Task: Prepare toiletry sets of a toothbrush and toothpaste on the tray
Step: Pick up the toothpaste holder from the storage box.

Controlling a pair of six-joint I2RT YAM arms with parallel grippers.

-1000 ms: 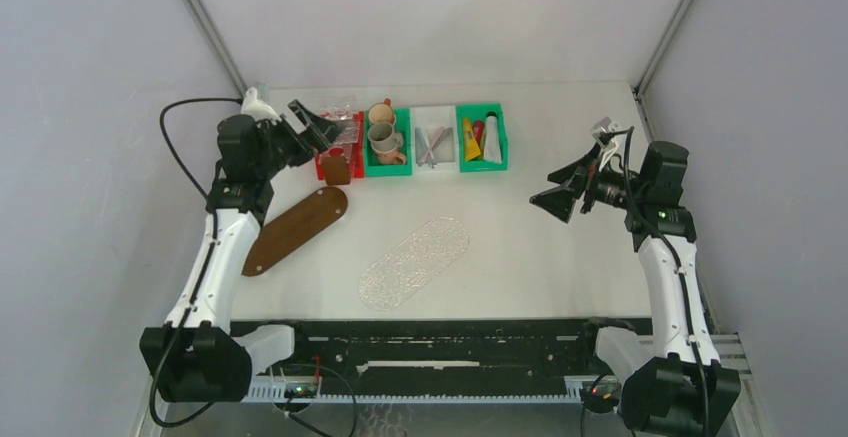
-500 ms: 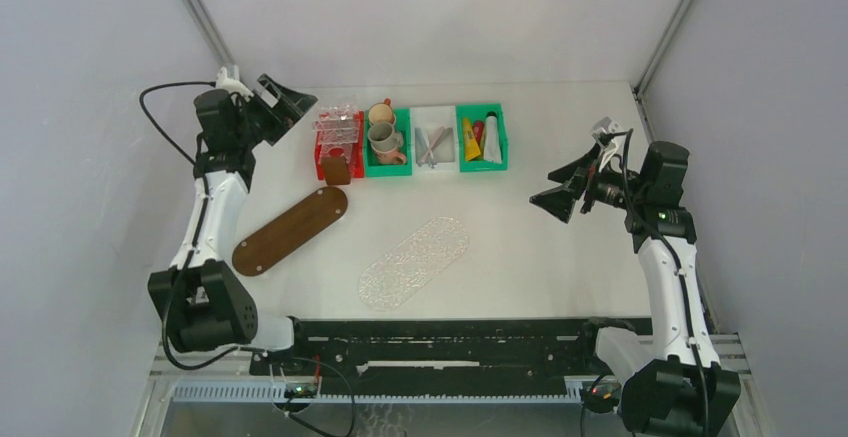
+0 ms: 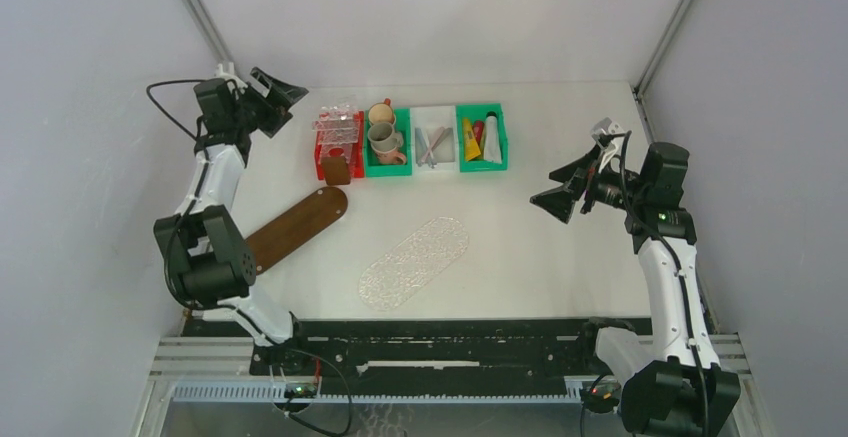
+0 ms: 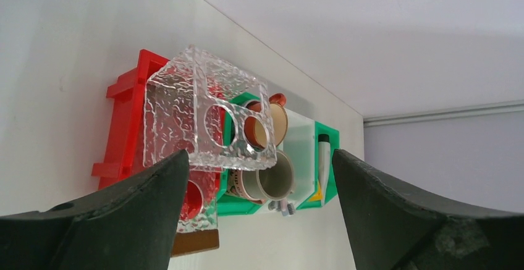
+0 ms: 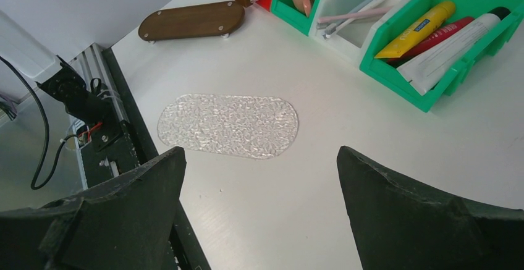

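Compared with half a second ago: left arm swung round at its base, elbow now low and near, covering the near end of the wood tray (image 3: 300,224). Left pincer (image 3: 285,99) only slightly further back and left, over the far-left corner of the table (image 3: 560,277). Right arm, bins and both trays as before.

Left pincer (image 4: 258,157): spread wide, holding nothing, facing the row of bins from the left. In its view, nearest first: a red bin (image 4: 126,115) with a clear holder (image 4: 179,115) standing in it, then mugs (image 4: 272,180).

Right pincer (image 3: 552,187): also spread wide and holding nothing, raised over the right side of the table, well apart from the bins. Same wide gap seen from the right wrist (image 5: 259,152).

Toothbrushes (image 3: 432,145): slim pale sticks, one pinkish, lying crossed in the pale bin (image 3: 434,114) (image 5: 346,38); seen again from the right wrist (image 5: 352,16).

Tubes: side by side in the green bin (image 3: 482,165) at the row's right end (image 5: 395,75). Yellow tube (image 3: 469,142) (image 5: 417,29) on the left, red tube (image 3: 478,132) (image 5: 442,35) in the middle, white tube (image 3: 491,142) (image 5: 457,44) on the right.

Clear tray (image 3: 415,262): a textured oval lying slantwise at mid-table, nothing on it (image 5: 228,125). Wood tray (image 5: 191,20): likewise bare, just near the red bin.
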